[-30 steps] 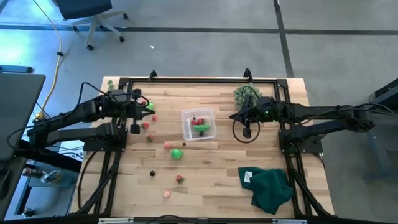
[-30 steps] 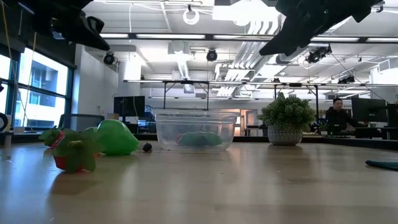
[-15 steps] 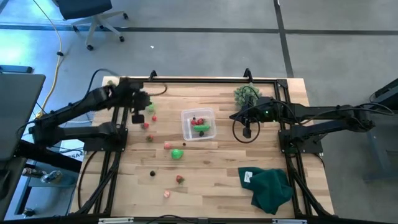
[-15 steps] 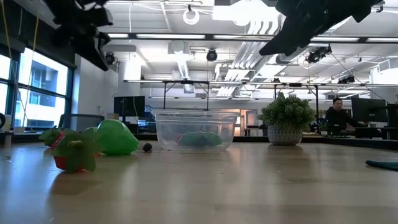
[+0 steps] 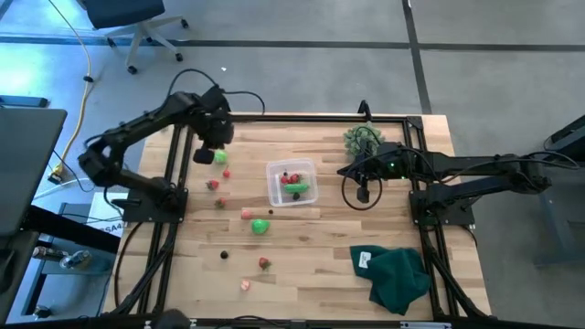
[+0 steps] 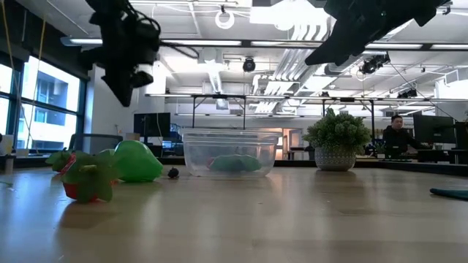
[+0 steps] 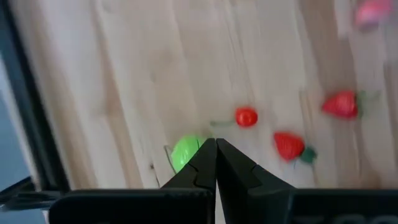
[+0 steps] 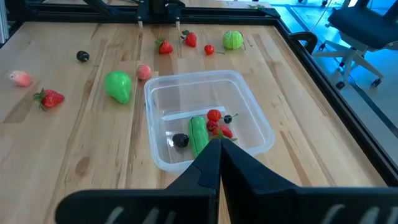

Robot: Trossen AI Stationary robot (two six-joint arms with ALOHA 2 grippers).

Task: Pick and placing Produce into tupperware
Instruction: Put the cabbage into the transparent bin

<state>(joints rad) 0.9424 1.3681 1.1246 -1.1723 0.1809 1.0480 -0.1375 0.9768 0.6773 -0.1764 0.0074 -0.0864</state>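
Left gripper, jaws shut and empty, hung over the green ball near the desk's far left edge, reaching for loose produce; next it must open and descend; right gripper, shut, waited beside the tupperware.

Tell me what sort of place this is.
Probably an open-plan robotics lab or office: exposed ceiling ducts with strip lights, desks with monitors behind the table, and an office chair on bare concrete.
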